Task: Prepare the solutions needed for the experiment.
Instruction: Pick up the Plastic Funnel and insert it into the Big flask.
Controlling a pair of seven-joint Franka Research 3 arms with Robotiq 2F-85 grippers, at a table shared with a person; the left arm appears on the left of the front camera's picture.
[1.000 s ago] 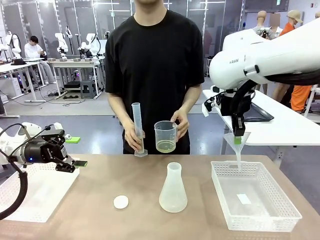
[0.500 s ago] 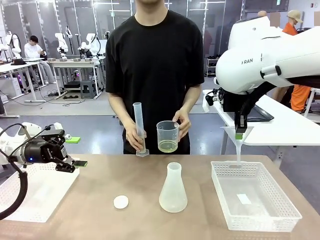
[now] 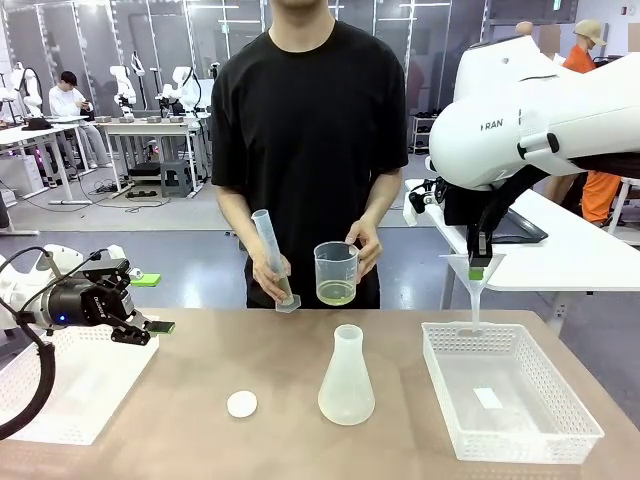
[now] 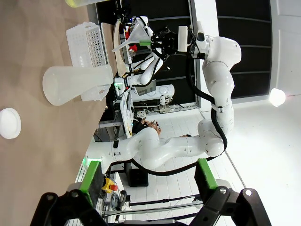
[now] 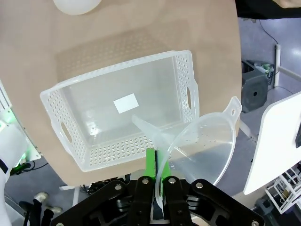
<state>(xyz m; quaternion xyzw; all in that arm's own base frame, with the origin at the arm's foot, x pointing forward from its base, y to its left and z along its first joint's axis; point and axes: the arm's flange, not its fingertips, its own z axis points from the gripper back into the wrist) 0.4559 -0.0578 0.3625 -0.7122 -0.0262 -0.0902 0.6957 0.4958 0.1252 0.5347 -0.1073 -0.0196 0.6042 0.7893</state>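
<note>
Centre frame, the solutions [image 3: 334, 293], a pale yellow-green layer, sit in a beaker [image 3: 336, 262] held by a person; their other hand's cylinder [image 3: 271, 255] leans further than before. At right, the right gripper [image 3: 479, 262] pinches a funnel [image 3: 474, 285] above the basket [image 3: 575, 420]. Bare table surrounds the flask [image 3: 346, 385]. Lower left, the left gripper [image 3: 150, 331] gapes wide, its arm cut off.

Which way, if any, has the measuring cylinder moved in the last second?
Yes. The measuring cylinder, upright before, now leans its top to picture left, away from the flask, which stayed put.
</note>
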